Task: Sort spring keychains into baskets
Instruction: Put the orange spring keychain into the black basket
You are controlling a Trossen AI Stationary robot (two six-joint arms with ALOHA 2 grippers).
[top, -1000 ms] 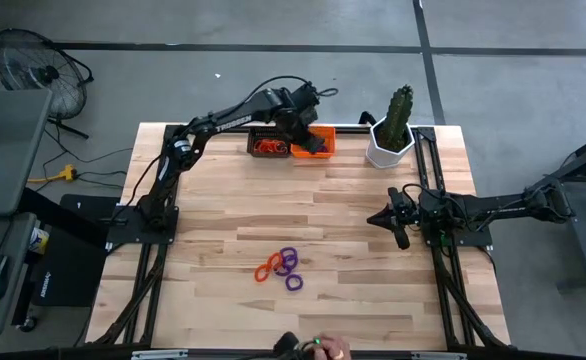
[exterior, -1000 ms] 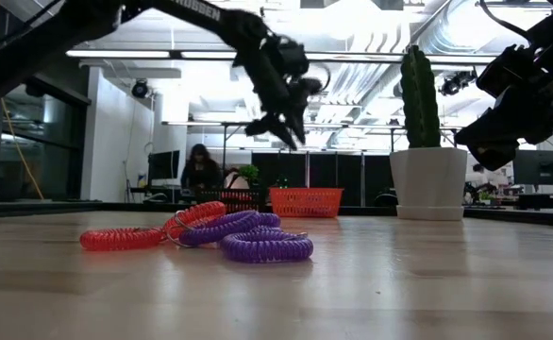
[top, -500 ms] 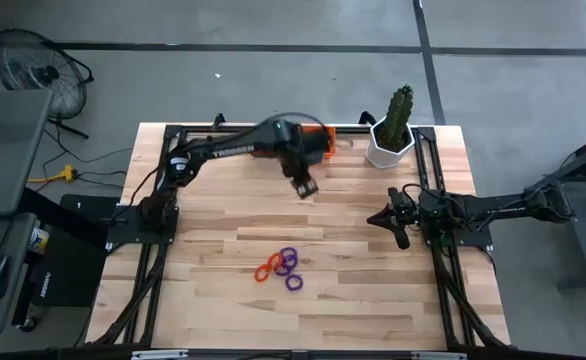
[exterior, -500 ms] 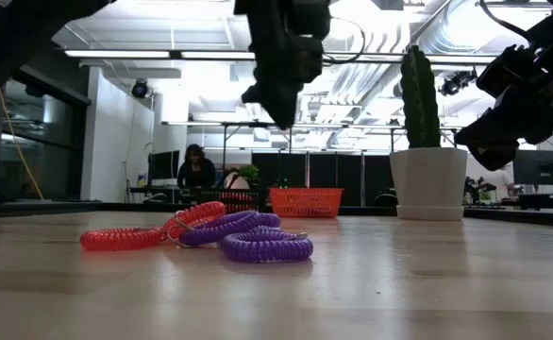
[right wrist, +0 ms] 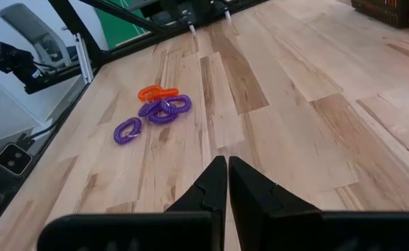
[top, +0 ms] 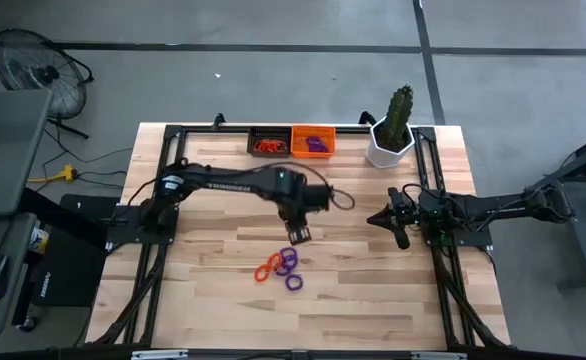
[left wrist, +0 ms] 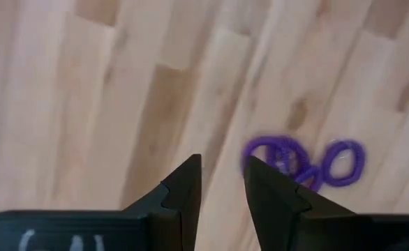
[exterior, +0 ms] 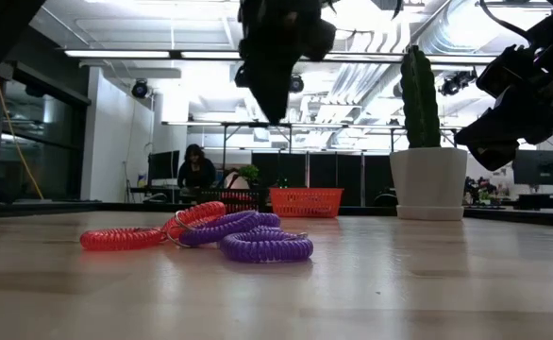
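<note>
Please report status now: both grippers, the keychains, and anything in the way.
Left gripper open, empty, above keychain pile. Right gripper shut, parked at right edge. Both baskets already hold keychains. Nothing in the way.

Grey concrete floor, floor fan, bright ceiling lights.

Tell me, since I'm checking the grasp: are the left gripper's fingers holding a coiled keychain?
No, the left gripper's fingers stand apart over bare wood, with the purple coiled keychains lying ahead.
</note>
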